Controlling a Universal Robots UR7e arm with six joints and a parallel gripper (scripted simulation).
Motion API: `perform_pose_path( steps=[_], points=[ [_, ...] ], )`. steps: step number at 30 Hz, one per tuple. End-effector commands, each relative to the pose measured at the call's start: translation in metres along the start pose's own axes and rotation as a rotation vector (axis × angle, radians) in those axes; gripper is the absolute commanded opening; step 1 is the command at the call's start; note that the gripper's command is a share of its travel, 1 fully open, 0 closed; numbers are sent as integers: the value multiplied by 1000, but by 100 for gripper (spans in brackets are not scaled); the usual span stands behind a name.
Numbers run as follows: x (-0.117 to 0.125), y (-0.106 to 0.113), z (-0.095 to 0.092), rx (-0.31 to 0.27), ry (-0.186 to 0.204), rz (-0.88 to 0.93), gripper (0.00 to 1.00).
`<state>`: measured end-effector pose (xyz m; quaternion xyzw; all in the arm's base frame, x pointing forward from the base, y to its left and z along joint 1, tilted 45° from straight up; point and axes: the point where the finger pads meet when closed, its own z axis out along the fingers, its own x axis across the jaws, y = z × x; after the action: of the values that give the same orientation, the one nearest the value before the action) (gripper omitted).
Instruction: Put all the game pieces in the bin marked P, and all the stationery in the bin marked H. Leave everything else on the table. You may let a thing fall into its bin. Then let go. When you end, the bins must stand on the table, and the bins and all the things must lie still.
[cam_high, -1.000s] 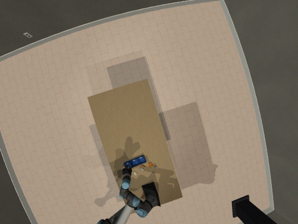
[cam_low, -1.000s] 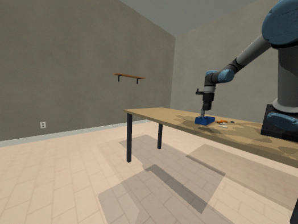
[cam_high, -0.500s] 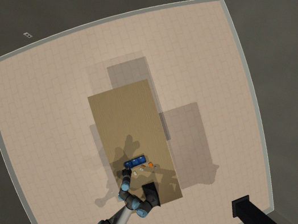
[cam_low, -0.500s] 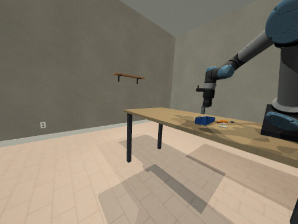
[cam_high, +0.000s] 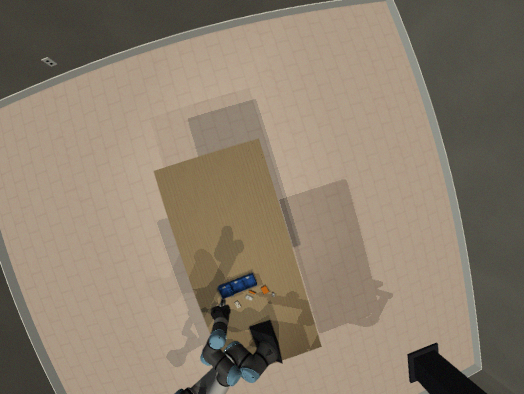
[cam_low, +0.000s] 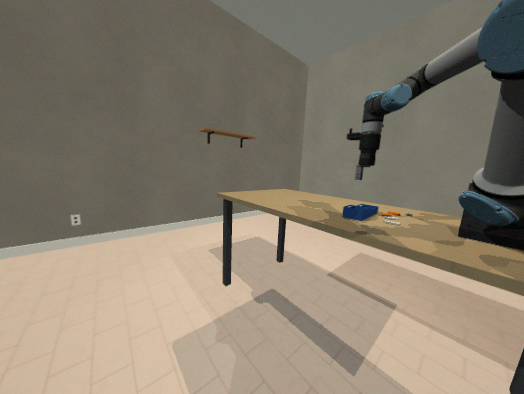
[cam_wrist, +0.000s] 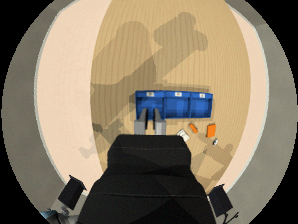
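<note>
While bins rest, gripper hangs nearly closed

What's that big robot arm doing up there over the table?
It's sorting little things into bins. Right now its gripper hangs high above the blue bins on the wooden table. Its fingers are close together, and I can't see anything between them. A few small pieces, some orange and some white, lie on the table beside the bins, waiting to be sorted.
</note>
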<state>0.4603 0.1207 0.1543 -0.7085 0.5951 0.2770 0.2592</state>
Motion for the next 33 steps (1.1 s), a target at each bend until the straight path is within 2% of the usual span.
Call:
perform_pose_path(
  steps=[1, 14, 15, 17, 23, 32, 33],
  points=[
    [1, 2, -33, -9, -7, -2, 31],
    [1, 2, -32, -9, -7, -2, 31],
    [7, 6, -30, -9, -7, 48, 62],
    [7, 6, -30, -9, -7, 48, 62],
    [48, 29, -11, -10, -6, 256, 62],
    [107, 63, 16, -10, -5, 261, 62],
    [107, 63, 16, -10, -5, 261, 62]
  ],
)
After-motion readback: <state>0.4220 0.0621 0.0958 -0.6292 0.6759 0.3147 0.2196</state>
